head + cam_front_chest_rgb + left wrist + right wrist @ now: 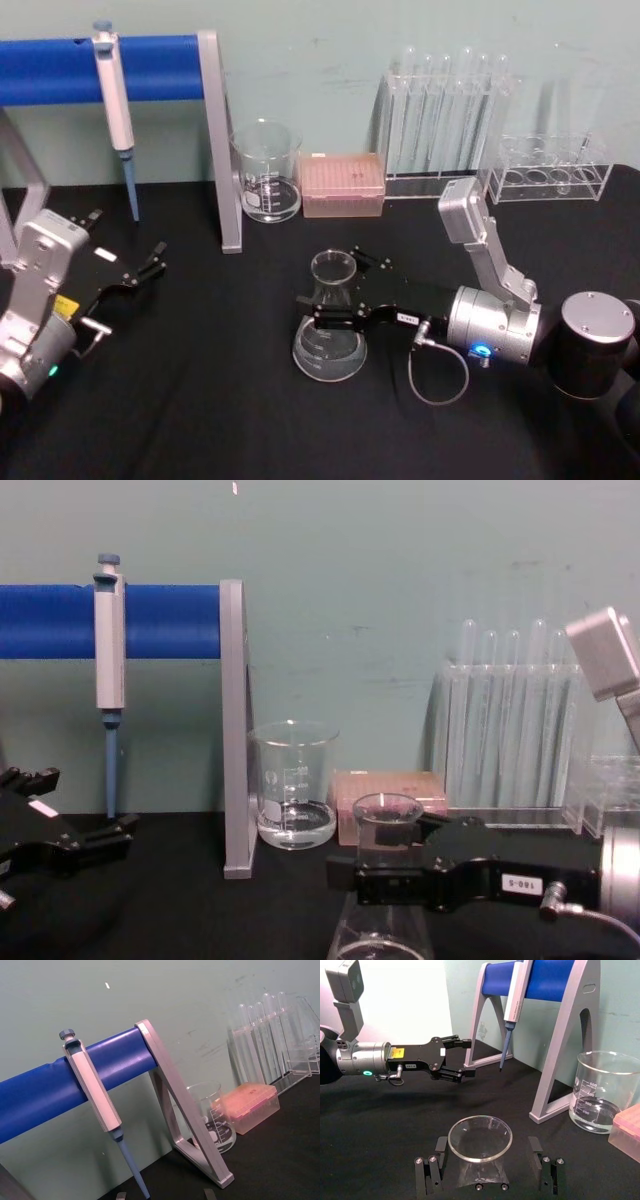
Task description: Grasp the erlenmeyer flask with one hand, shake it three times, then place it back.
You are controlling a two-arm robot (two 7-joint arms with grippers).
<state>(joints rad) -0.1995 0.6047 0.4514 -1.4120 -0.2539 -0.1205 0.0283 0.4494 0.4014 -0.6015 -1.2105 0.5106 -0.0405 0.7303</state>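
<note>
The erlenmeyer flask (330,345), clear glass with a wide base and a narrow neck, stands upright on the black table in front of me. My right gripper, the hand (328,280), reaches in from the right and is open, with one finger on each side of the flask's neck. In the right wrist view the flask's rim (480,1140) sits between the two fingers (535,1147) with small gaps on both sides. The chest view shows the flask (385,825) between the black hand's open fingers. My left gripper (150,262) rests open at the left, far from the flask.
A glass beaker (267,175) holding a little liquid, a pink tip box (342,185) and racks of test tubes (445,120) line the back. A pipette (115,100) hangs on the blue-barred stand (220,150) at the back left.
</note>
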